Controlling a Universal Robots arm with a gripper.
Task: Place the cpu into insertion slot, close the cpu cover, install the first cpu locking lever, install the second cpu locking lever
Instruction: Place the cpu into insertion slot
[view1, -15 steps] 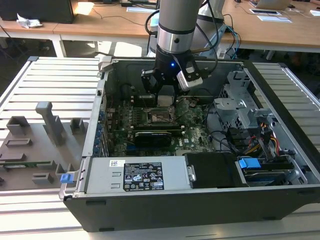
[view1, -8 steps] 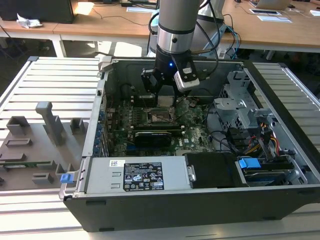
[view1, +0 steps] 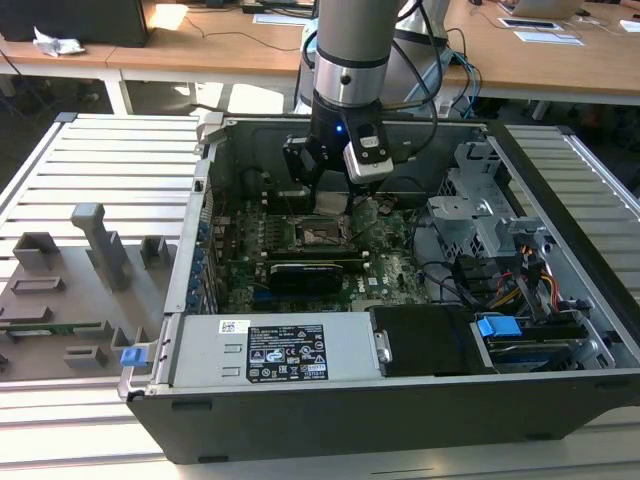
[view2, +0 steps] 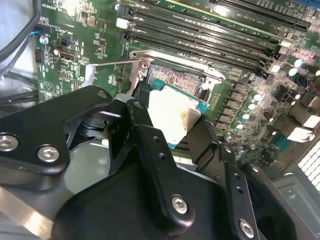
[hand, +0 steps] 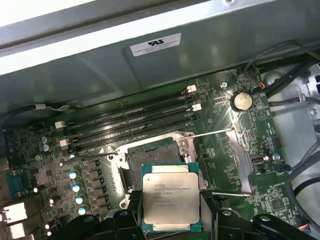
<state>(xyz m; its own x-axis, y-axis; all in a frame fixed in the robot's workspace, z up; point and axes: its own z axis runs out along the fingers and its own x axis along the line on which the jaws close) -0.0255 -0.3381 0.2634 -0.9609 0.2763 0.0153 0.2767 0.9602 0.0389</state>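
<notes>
The cpu (hand: 171, 197) is a small square chip with a silver top and a green rim, and my gripper (hand: 171, 201) is shut on its two opposite sides. It hangs a little above the motherboard, partly over the near edge of the insertion slot (hand: 151, 154). In the second wrist view the cpu (view2: 172, 117) sits between black fingers (view2: 146, 131), with the insertion slot's pin field (view2: 175, 77) uncovered just beyond it. Two thin wire levers (hand: 212, 132) stick out beside the slot. In the exterior view the gripper (view1: 330, 200) hovers just above the insertion slot (view1: 320, 233) inside the open case. I cannot make out the cpu cover for certain.
Long black memory slots (hand: 135, 117) run beside the socket. A black bar (view1: 305, 272) lies in front of the socket, then the power supply (view1: 280, 350). A drive cage (view1: 480, 215) and cables (view1: 520, 285) fill the exterior view's right. A grey fixture tray (view1: 60, 290) lies outside the case.
</notes>
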